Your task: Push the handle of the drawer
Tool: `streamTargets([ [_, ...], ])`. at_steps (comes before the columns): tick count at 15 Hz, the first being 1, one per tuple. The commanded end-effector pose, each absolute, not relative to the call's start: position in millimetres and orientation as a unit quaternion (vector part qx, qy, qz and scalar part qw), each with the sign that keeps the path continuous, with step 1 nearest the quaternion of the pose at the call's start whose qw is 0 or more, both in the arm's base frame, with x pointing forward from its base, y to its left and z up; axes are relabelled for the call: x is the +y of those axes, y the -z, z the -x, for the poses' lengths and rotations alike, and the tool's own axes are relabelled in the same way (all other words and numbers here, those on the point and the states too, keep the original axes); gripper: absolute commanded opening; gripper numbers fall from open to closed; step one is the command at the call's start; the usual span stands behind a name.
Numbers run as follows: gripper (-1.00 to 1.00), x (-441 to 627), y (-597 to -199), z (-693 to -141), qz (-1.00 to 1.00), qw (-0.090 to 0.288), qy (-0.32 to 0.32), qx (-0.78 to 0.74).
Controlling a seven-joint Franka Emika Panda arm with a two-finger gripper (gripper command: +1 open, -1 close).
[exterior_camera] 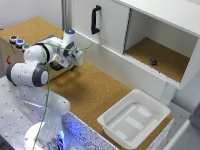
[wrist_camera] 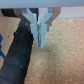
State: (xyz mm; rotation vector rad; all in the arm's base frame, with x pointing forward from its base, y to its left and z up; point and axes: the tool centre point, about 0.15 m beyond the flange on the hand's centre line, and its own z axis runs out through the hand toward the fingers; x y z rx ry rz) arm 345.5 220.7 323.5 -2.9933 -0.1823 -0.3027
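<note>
Closed gripper (wrist_camera: 41, 39) beside black handle (wrist_camera: 17, 55), over cork.

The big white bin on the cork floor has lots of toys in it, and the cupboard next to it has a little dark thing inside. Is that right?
Not quite. The exterior view shows the white bin on the cork surface with nothing in it, only its bare bottom. The rest is right: a small dark thing sits inside the open cupboard.
</note>
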Motion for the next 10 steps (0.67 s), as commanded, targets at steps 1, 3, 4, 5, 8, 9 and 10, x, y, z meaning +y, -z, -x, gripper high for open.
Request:
streamTargets([
  [1,-1.0,284,-321,-365,0.991,0.057,0.087,-0.086],
  [3,-1.0,304,-322,-367,0.989,0.063,0.087,-0.104],
  [4,-1.0,316,-323,-368,0.987,0.066,0.087,-0.118],
  [5,-1.0,324,-324,-368,0.985,0.069,0.086,-0.13],
  [8,-1.0,338,-330,-371,0.981,0.076,0.088,-0.154],
  [9,-1.0,333,-332,-371,0.982,0.073,0.092,-0.147],
  [10,-1.0,326,-333,-371,0.984,0.073,0.092,-0.136],
])
